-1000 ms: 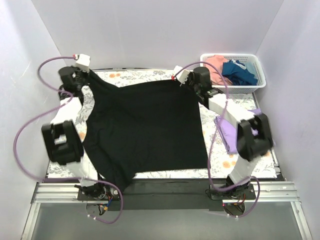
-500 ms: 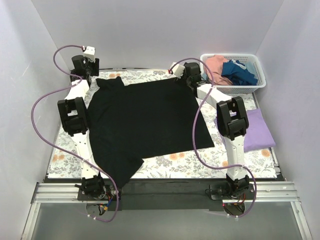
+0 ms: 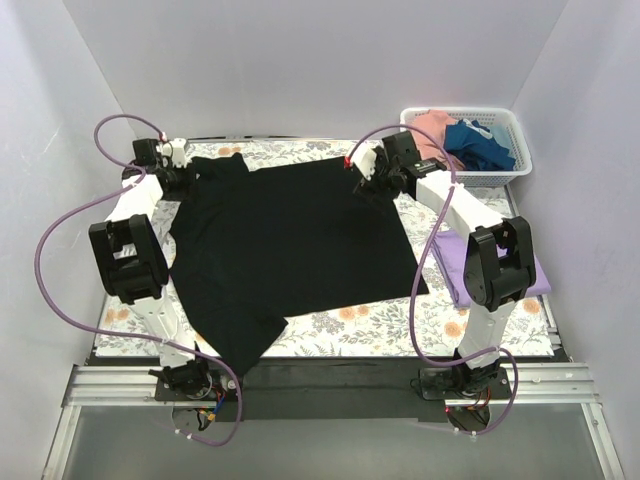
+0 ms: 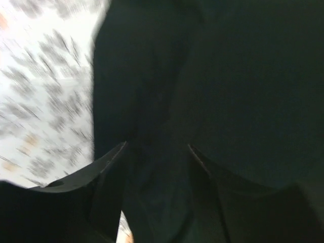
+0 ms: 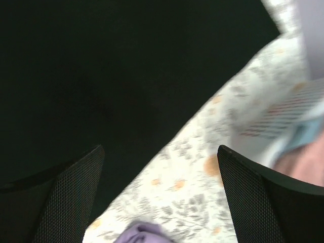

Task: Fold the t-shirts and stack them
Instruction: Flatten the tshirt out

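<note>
The black t-shirt (image 3: 295,245) lies spread flat on the floral bench (image 3: 345,322). Its long axis runs left to right: both sleeves are at the left edge, one far and one near, and the straight hem faces the right side.

The left pincer (image 3: 187,177) hovers at the far-left sleeve. The right pincer (image 3: 363,184) is over the far-right hem corner.

The top view gives the whole layout. A folded lavender t-shirt (image 3: 535,268) sits at the right, partly under the right arm. The white basket (image 3: 495,172) at the far right holds a pink shirt (image 3: 430,125) and a dark blue shirt (image 3: 478,142).

The wrist views show the fingers. The right pair is spread wide, released, with cloth edge and bench below. The left pair also stands apart over black cloth, gripping nothing — that view is blurred.
</note>
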Robot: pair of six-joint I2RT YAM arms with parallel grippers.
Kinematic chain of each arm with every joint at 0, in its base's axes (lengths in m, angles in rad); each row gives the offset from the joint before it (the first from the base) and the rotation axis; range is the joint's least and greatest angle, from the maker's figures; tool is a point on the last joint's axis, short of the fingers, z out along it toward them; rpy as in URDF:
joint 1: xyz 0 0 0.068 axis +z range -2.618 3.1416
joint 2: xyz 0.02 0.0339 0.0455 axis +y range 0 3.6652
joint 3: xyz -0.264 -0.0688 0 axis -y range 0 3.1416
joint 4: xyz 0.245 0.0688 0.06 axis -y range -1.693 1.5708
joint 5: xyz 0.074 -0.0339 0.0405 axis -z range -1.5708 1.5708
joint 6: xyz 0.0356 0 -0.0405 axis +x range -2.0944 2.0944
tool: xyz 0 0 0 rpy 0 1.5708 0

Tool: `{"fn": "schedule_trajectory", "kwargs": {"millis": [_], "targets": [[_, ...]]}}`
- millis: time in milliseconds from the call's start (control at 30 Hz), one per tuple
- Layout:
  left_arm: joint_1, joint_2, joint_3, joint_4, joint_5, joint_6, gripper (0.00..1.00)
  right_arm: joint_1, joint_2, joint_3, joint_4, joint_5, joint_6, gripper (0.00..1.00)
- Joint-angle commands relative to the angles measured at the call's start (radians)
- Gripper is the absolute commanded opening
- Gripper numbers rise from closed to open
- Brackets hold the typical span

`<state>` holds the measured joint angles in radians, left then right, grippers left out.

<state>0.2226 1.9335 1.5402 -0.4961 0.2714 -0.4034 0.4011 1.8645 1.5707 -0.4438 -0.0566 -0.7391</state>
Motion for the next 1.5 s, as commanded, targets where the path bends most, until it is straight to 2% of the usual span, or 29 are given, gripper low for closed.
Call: {"fn": "schedule_trajectory", "kwargs": {"millis": [0,133,333,467,500,567,600,667,700,733,767,800,833,867,900,1000,1067,1133,1233,1267,1300,1367,1467], "targets": [[0.035,0.027,-0.016,-0.159,0.014,-0.011,0.45,0.004,-0.018,-0.066,-0.176,-0.094,0.029,0.98],[0.067,0.139,0.057,-0.243,-0.011,-0.026,0.38,0.002,-0.019,-0.103,-0.217,-0.107,0.000,0.98],[0.070,0.274,0.133,-0.243,-0.116,-0.006,0.29,0.001,0.027,-0.149,-0.237,-0.100,-0.013,0.98],[0.073,0.473,0.386,-0.268,-0.245,0.020,0.26,0.001,0.091,-0.123,-0.233,-0.078,0.000,0.98],[0.073,0.577,0.561,-0.288,-0.303,0.032,0.25,0.001,0.110,-0.095,-0.233,-0.077,0.004,0.98],[0.072,0.680,0.769,-0.327,-0.324,0.044,0.25,0.002,0.168,-0.042,-0.234,-0.069,0.027,0.98],[0.066,0.735,0.972,-0.352,-0.328,0.052,0.25,0.001,0.189,0.021,-0.236,-0.068,0.036,0.98],[0.043,0.776,1.026,-0.331,-0.315,0.095,0.30,0.001,0.243,0.083,-0.236,-0.052,0.059,0.98],[0.035,0.741,0.990,-0.270,-0.273,0.103,0.33,-0.001,0.254,0.118,-0.236,-0.045,0.064,0.98],[0.032,0.617,0.830,-0.225,-0.221,0.104,0.36,-0.001,0.266,0.167,-0.237,-0.039,0.070,0.98],[0.029,0.546,0.740,-0.176,-0.187,0.101,0.40,-0.001,0.262,0.185,-0.240,-0.043,0.078,0.98],[0.029,0.477,0.654,-0.088,-0.154,0.097,0.48,0.001,0.253,0.195,-0.243,-0.046,0.083,0.98],[0.032,0.402,0.518,-0.063,-0.103,0.094,0.51,0.001,0.224,0.198,-0.246,-0.055,0.087,0.98],[0.034,0.303,0.482,-0.056,-0.077,0.095,0.53,0.002,0.204,0.189,-0.257,-0.081,0.098,0.98],[0.037,0.254,0.451,-0.076,-0.045,0.098,0.58,0.007,0.182,0.175,-0.262,-0.092,0.099,0.98],[0.064,0.133,0.402,-0.171,0.046,0.103,0.66,0.038,0.087,0.063,-0.280,-0.120,0.078,0.98],[0.102,0.069,0.373,-0.246,0.171,0.124,0.66,0.054,0.013,-0.038,-0.283,-0.141,0.058,0.97],[0.115,0.018,0.312,-0.321,0.210,0.181,0.66,0.084,-0.043,-0.095,-0.286,-0.143,0.034,0.94],[0.129,-0.094,0.122,-0.318,0.232,0.231,0.66,0.107,-0.060,-0.172,-0.288,-0.155,0.038,0.85],[0.127,-0.116,0.077,-0.311,0.227,0.238,0.65,0.110,-0.057,-0.182,-0.288,-0.157,0.041,0.76],[0.129,-0.139,-0.002,-0.302,0.229,0.238,0.64,0.117,-0.053,-0.199,-0.286,-0.158,0.043,0.72],[0.129,-0.172,-0.061,-0.297,0.229,0.241,0.61,0.120,-0.036,-0.221,-0.283,-0.158,0.047,0.61],[0.133,-0.202,-0.159,-0.286,0.227,0.235,0.58,0.120,-0.005,-0.265,-0.276,-0.157,0.047,0.49]]}}
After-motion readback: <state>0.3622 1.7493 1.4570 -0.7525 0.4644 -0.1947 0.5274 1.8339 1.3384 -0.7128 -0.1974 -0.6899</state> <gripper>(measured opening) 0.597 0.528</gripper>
